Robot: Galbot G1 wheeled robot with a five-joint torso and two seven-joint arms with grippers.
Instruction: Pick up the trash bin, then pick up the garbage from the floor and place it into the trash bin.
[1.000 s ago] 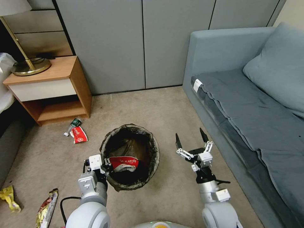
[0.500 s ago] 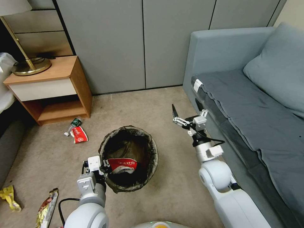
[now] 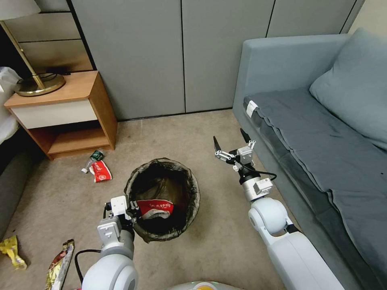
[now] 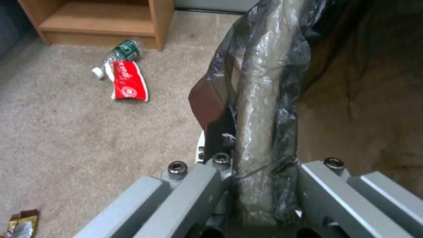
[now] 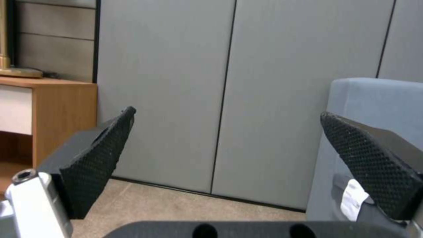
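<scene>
Since a second ago the right gripper (image 3: 229,143) has swung forward beside the round white plastic trash bin with dark bag liner (image 3: 163,199), toward the back wall; its jaws are spread wide and empty. The left gripper (image 3: 131,209) stays clamped on the bin's left rim, above the carpet. On the floor by the wooden nightstand (image 3: 64,112) lies a red-and-white snack wrapper (image 3: 100,170): probably light, limp and crinkly, best pinched at a raised edge.

Lamp (image 3: 24,60) cut off at the top edge — left gripper's (image 3: 135,209) fingertips hidden behind the trash bin (image 3: 189,189) rim.
</scene>
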